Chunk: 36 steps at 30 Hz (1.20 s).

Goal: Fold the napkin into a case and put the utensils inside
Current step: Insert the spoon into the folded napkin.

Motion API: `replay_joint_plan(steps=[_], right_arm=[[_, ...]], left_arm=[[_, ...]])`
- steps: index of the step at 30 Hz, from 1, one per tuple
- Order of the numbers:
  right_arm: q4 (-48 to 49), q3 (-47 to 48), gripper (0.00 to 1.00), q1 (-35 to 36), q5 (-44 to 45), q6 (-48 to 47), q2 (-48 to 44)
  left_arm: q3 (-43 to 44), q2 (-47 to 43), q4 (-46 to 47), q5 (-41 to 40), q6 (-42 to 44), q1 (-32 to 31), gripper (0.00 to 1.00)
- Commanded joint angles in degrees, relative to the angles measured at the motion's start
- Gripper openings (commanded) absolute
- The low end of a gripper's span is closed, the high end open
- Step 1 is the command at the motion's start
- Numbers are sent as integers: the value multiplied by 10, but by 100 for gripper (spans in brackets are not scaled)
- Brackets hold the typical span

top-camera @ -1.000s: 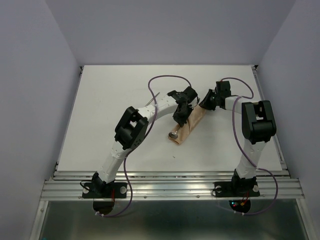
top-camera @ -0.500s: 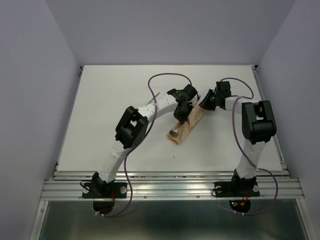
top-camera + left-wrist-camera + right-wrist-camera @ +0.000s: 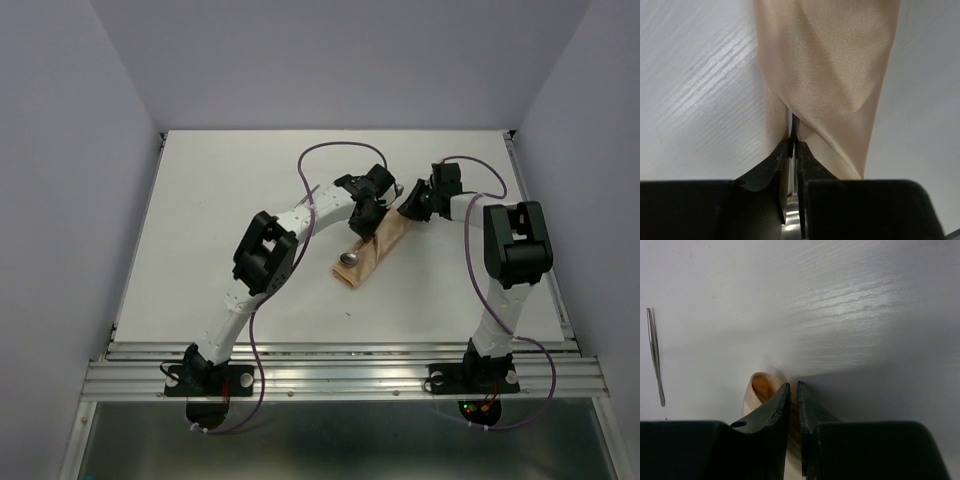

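Top external view shows the case (image 3: 378,248), a narrow peach-orange cloth pouch, lying on a slant near the middle of the white surface (image 3: 220,220), with its lower end toward the left arm (image 3: 300,215) and its upper end toward the right arm (image 3: 470,205). A spoon (image 3: 348,258) has its round shiny bowl sitting at the lower end of the case, on the cloth. The left jaws hang over the case just above that bowl, and the right jaws meet the upper end of the case.

From the left wrist, the left jaws are almost closed. Their two dark fingers (image 3: 771,167) leave only a thin slit, and a slim strip of silver metal, which looks like the spoon handle, is pinched in it. The strip runs straight ahead under a slanting folded edge of the cloth (image 3: 830,75).

From the right wrist, the right jaws are also nearly closed, with a narrow gap between the fingers (image 3: 771,410). They are clamped on the rolled end of the case (image 3: 760,387), and orange cloth shows in the slit and beside the left finger. Well apart on the left, a second thin silver utensil (image 3: 655,355) lies flat on the bare surface, and the whole of it can be made out.
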Motion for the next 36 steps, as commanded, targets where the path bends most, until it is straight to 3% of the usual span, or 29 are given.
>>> replay_joint_plan(steps=[1, 23, 36], right_arm=[[-47, -19, 17, 4, 8, -16, 8], [-50, -20, 17, 9, 10, -20, 12], [-51, -22, 18, 9, 11, -20, 7]], left_arm=[[38, -1, 11, 15, 23, 4, 0], [53, 6, 1, 2, 63, 10, 1], [36, -10, -1, 2, 71, 11, 37]])
